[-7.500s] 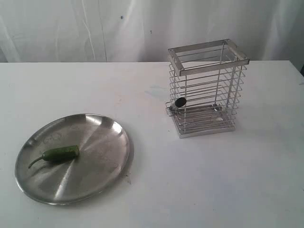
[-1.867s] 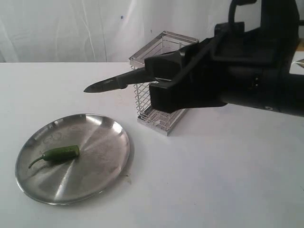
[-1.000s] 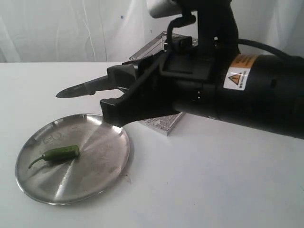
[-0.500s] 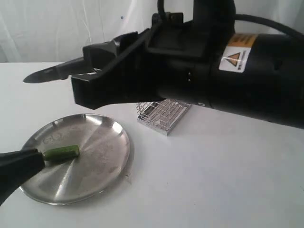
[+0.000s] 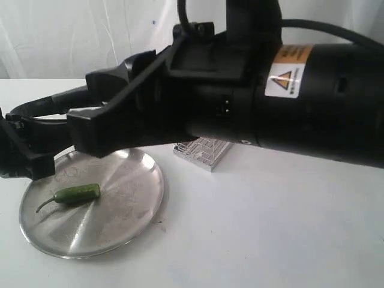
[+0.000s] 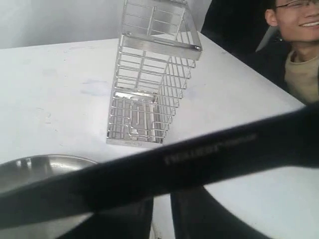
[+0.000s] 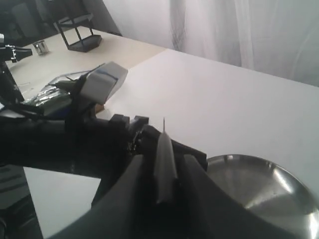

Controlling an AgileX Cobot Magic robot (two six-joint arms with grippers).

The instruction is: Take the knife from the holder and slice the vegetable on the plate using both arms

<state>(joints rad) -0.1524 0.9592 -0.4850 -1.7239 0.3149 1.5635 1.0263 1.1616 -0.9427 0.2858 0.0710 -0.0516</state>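
A: From the exterior camera, what shows?
B: The right pincer (image 5: 90, 114) reaches across above the plate (image 5: 135, 207); the vegetable (image 5: 75, 194) lies on that plate; the holder (image 5: 202, 152) peeks out behind the arm; the left pincer (image 5: 27, 162) sits at the plate's left edge, and I cannot tell whether it is apart or together.

A: The left wrist camera?
B: The holder stands upright on the white surface (image 6: 50, 94), beyond the plate's rim.

A: The right wrist?
B: The right pincer is clamped on the knife (image 7: 164, 162), blade pointing out beside the plate.
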